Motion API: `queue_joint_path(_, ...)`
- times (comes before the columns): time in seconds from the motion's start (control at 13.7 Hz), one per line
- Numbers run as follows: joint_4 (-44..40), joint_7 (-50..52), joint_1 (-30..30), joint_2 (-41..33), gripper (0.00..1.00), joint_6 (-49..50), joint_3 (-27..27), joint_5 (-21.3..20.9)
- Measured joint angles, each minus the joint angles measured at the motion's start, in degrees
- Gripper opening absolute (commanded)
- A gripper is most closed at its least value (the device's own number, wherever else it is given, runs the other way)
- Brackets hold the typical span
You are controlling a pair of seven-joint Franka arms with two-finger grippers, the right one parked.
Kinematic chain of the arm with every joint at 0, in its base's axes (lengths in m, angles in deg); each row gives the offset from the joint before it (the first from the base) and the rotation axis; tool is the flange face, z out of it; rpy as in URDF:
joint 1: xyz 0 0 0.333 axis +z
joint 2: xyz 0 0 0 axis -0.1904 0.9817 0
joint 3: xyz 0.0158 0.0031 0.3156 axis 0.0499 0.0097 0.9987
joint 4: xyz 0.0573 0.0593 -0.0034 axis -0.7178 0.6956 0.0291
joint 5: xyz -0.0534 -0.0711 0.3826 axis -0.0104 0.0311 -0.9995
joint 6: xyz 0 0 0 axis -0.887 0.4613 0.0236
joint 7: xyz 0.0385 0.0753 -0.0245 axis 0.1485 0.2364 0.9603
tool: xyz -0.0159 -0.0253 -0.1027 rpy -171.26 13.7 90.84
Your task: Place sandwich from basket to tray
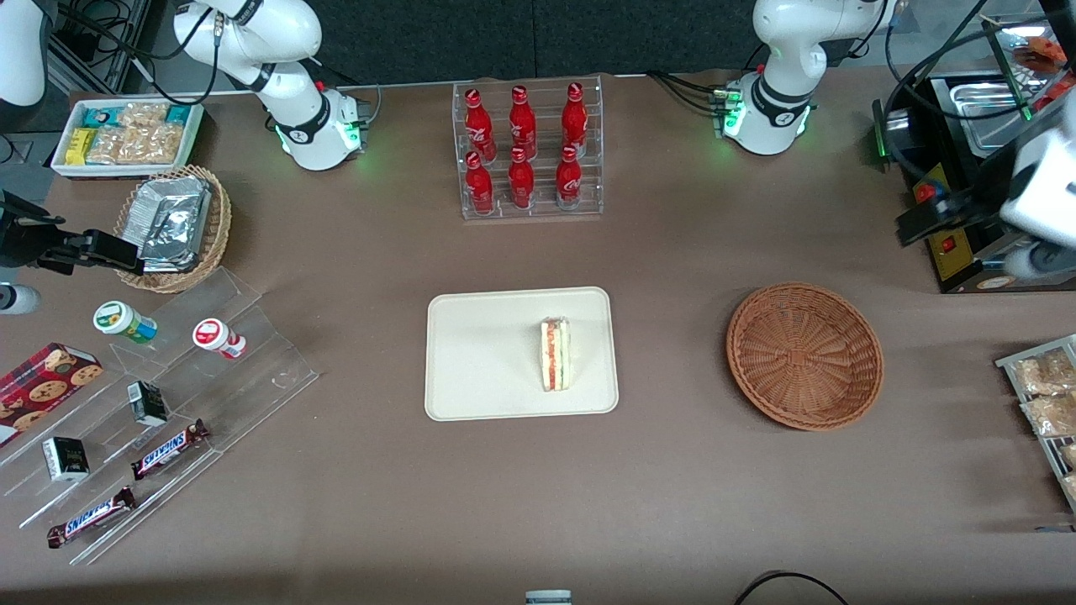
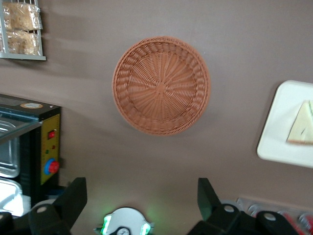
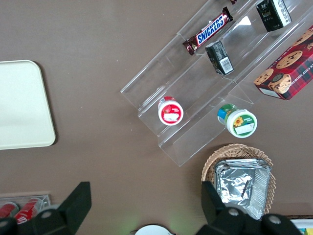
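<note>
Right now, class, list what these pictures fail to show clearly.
1. Sandwich on the tray: left wrist view, cut off by the picture's edge.
2. Claw, open above the table near the basket: left wrist view shows only its fingers.
3. Snack rack: front view, cut off by the edge.
4. Black boxes: front view, print too small to read.

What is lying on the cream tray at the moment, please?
Only the sandwich lies on the tray, toward the basket, which holds nothing. The part of the tray under the sandwich is covered. The hand hangs open above the table, holding nothing.
</note>
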Motion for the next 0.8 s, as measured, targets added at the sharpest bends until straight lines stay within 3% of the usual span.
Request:
queue_joint_path(0.15, 5.91, -4.44, -1.60, -6.06, 1.00, -0.26, 3.88, 1.09)
queue_joint_path(0.44, 16.20, -7.91, -1.98, -15.03, 1.00, -2.15, 4.29, 1.29)
queue_joint_path(0.8, 17.98, -8.06, -2.15, -17.61, 1.00, -4.34, 4.39, 1.35)
